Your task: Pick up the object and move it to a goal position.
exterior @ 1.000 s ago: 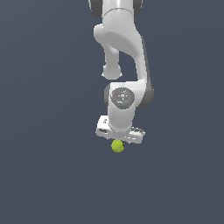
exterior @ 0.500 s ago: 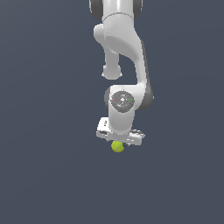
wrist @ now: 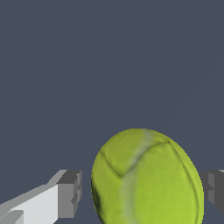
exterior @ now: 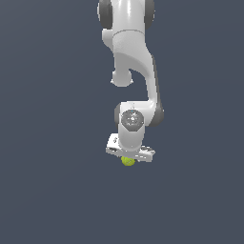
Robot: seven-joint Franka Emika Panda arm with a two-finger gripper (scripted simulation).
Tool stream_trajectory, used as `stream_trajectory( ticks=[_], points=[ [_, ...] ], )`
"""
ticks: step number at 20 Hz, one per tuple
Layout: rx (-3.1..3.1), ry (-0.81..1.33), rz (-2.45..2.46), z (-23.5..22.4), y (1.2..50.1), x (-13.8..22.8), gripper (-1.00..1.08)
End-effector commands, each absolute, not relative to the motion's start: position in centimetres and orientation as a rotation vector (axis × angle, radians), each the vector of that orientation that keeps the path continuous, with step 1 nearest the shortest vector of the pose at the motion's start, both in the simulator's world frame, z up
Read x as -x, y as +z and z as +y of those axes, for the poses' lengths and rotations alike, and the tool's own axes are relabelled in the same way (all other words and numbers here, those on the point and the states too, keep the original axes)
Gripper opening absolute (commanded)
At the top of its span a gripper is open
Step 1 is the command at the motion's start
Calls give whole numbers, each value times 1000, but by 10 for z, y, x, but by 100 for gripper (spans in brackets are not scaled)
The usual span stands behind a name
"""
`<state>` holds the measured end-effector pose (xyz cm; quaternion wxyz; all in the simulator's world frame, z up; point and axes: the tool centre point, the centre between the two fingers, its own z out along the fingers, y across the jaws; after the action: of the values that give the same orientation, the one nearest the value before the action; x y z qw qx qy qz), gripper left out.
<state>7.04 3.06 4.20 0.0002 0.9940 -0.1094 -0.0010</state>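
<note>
While nothing but flat dark grey-blue ground shows on every side in the exterior view, only the white Panda arm (exterior: 131, 57) itself stands over the work spot, reaching down from the frame's top. Room is open toward the exterior view's left, right and lower edge alike, with no walls or rims visible. Under the wrist, the gripper (exterior: 128, 159) hangs with the yellow-green tennis ball (exterior: 127, 161) partly tucked beneath its white crossbar. In the wrist view the ball (wrist: 146, 177) fills the space between the grey finger pads (wrist: 70, 194): a gap shows on one side, the other pad sits right at the ball's edge (contact unclear). Jaws are set fairly wide around it; whether they grip it I cannot tell. Fuzzy surface, pale curved seam, darker creases.
</note>
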Motion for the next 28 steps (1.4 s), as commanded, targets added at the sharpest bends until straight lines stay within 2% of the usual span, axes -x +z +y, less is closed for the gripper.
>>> stream_trajectory(
  ticks=[1, 2, 3, 18, 28],
  points=[
    [-3123, 0, -344, 30, 41, -72, 100],
    [-3123, 0, -344, 30, 41, -72, 100],
    [-3123, 0, -344, 30, 41, -72, -100],
    [-3123, -2, -344, 34, 42, -68, -100],
    [-3123, -2, -344, 64, 48, -40, -100]
  ],
)
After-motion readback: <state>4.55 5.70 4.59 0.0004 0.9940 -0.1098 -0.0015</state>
